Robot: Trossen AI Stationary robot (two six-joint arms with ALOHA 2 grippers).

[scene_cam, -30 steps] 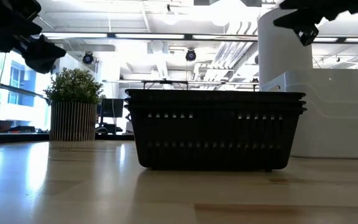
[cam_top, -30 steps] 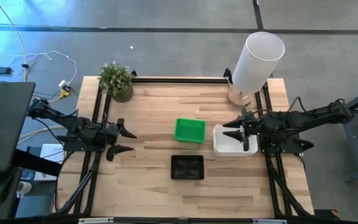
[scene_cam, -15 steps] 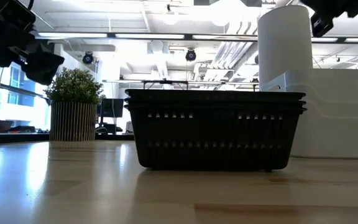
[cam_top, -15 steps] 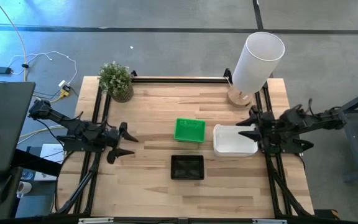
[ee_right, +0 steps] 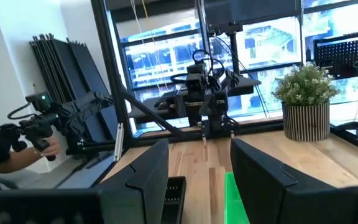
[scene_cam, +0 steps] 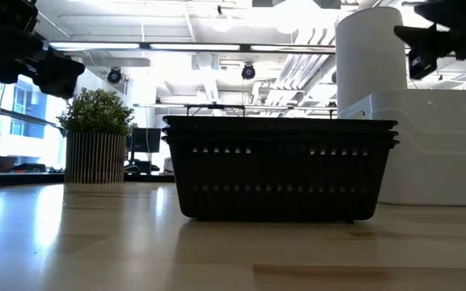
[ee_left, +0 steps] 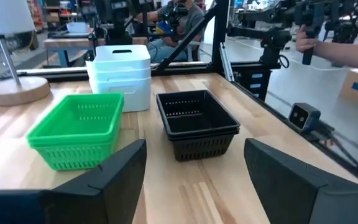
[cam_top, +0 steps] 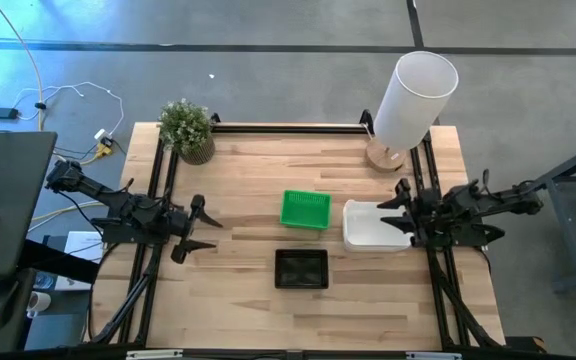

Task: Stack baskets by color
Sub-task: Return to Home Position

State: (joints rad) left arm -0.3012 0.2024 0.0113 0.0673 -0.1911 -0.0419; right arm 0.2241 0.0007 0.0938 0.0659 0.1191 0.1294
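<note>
Three stacks of baskets stand on the wooden table: green (cam_top: 305, 210) in the middle, white (cam_top: 371, 228) to its right, black (cam_top: 301, 268) nearer the front edge. The left wrist view shows all three: green (ee_left: 76, 127), white (ee_left: 120, 71), black (ee_left: 197, 121). My left gripper (cam_top: 200, 228) hovers open near the table's left edge, pointing level at the stacks. My right gripper (cam_top: 396, 208) hovers open over the white stack's right end, roughly level, with nothing between its fingers (ee_right: 148, 174).
A tall white cylinder lamp (cam_top: 415, 95) on a wooden base stands at the far right corner. A small potted plant (cam_top: 188, 128) sits at the far left. Black frame rails run along the table's left and right edges. Bare wood lies between the stacks and my left gripper.
My right gripper has drawn back toward the table's right edge and sunk, turning a little, and now points about level; it stays open. My left gripper has sunk a little. The basket stacks have not moved.
</note>
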